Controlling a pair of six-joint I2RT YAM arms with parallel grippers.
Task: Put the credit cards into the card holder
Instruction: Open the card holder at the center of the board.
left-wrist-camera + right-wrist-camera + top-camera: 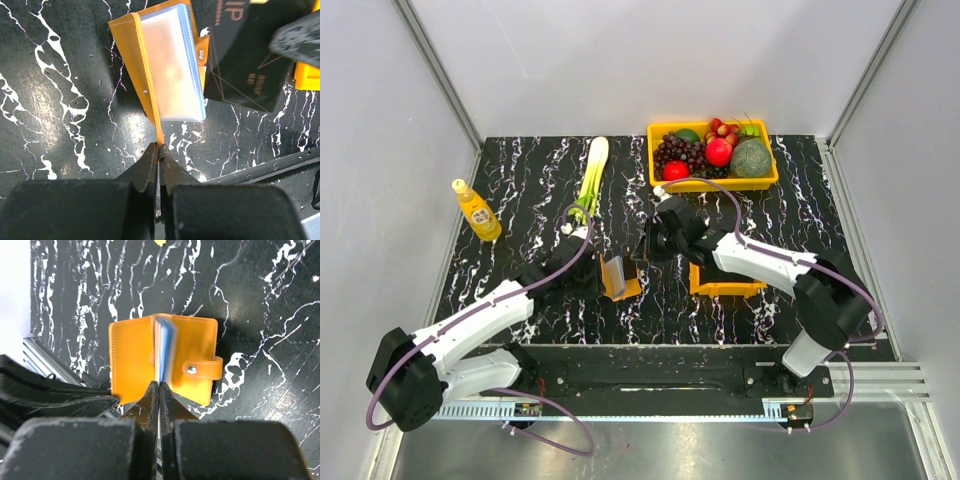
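The orange card holder (623,288) stands open on the black marble table between both grippers. In the left wrist view its cover (131,55) and clear sleeves (172,65) show. My left gripper (159,146) (598,268) is shut on the holder's orange flap edge. My right gripper (159,383) (650,243) is shut on a black card with gold "VIP" lettering (245,60), held just right of the sleeves. In the right wrist view the card is edge-on, pointing at the blue sleeves between the holder's covers (132,357). No pale cards show.
A small orange tray (725,287) lies under the right arm and shows at the left wrist view's edge (306,75). A yellow fruit basket (715,184) is at the back. A leek (592,175) and a yellow bottle (477,212) lie left.
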